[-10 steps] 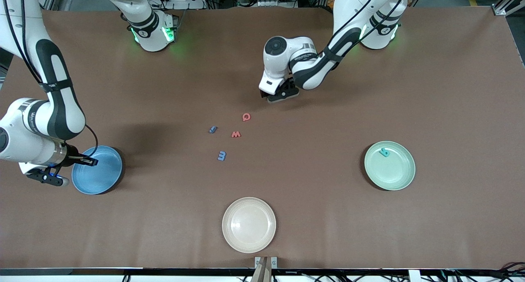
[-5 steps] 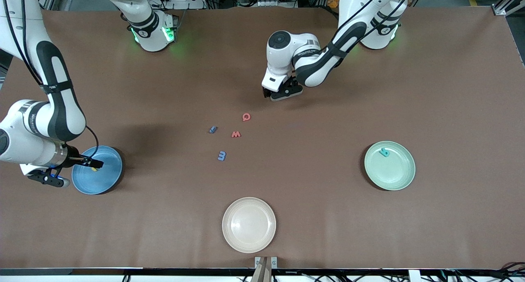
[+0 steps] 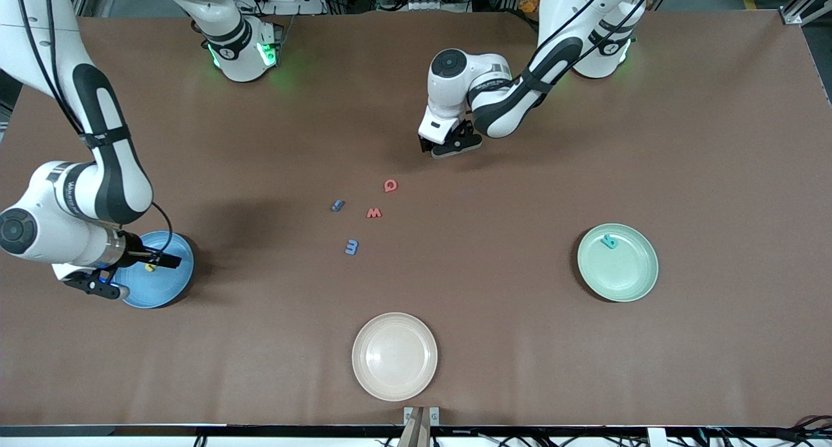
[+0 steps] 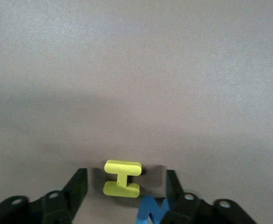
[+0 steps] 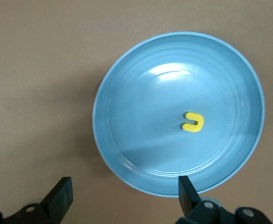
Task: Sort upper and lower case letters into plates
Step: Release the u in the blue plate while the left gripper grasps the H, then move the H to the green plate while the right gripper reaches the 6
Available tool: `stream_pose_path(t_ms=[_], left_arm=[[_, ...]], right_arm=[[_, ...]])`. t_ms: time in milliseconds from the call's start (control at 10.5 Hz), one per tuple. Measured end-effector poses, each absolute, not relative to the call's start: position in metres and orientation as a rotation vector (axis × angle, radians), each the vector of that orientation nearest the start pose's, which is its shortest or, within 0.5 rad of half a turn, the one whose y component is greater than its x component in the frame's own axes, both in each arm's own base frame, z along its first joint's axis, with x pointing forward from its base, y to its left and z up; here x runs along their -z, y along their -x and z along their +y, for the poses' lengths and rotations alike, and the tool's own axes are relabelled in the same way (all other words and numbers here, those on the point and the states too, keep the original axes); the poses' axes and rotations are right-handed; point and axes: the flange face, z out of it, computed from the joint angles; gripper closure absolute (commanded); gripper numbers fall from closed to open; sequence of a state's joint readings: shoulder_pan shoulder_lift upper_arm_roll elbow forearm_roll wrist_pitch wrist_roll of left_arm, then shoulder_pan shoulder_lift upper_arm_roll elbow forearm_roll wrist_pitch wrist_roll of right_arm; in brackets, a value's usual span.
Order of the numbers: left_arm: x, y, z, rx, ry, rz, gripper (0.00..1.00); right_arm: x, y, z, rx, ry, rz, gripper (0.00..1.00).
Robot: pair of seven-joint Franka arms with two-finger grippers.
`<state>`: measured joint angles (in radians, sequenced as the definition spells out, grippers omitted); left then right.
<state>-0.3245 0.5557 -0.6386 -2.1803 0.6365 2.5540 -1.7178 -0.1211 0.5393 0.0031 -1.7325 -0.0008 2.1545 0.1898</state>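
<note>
My left gripper (image 3: 448, 147) is low over the table and stands open around a yellow letter I (image 4: 122, 178), with a gap on each side. A blue letter N (image 4: 151, 211) lies against one finger (image 4: 174, 185). Both letters are hidden under the hand in the front view. My right gripper (image 5: 125, 186) hangs open over the rim of the sky blue plate (image 3: 153, 294), which holds a small yellow letter (image 5: 193, 121). A teal letter (image 3: 610, 242) lies in the mint green plate (image 3: 624, 275). A red Q (image 3: 390, 186), a red w (image 3: 374, 212) and two blue letters (image 3: 337, 205) (image 3: 351, 246) lie mid-table.
A cream plate (image 3: 394, 356) sits near the table edge closest to the front camera. The sky blue plate is at the right arm's end and the mint plate on the left arm's side. Brown table covering (image 3: 520, 343) lies between them.
My right gripper has opened and the small yellow letter now lies in the sky blue plate. My left hand has shifted a little away from the front camera.
</note>
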Motion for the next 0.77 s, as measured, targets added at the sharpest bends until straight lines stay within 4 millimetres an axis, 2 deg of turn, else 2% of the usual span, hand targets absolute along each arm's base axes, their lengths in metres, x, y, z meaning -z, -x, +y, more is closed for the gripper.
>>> stream_pose_path(t_ms=[478,574,670,765], left_arm=[[-0.174,-0.294,-0.461,0.026,3.121,-0.417,0.40],[-0.173,-0.293,-0.460,0.033,3.121,-0.402,0.53],[-0.172,-0.292,-0.459,0.036,3.122,-0.396,0.77],[-0.172,-0.292,-0.459,0.036,3.122,-0.396,0.87]], right_arm=[[-0.259,-0.650,-0.052,-0.218,3.083,0.537,0.00],[-0.259,-0.651,-0.041,-0.221,3.078,0.548,0.00],[-0.259,-0.651,-0.032,-0.222,3.074,0.561,0.00],[-0.259,-0.652,-0.023,-0.223,3.067,0.578,0.00]])
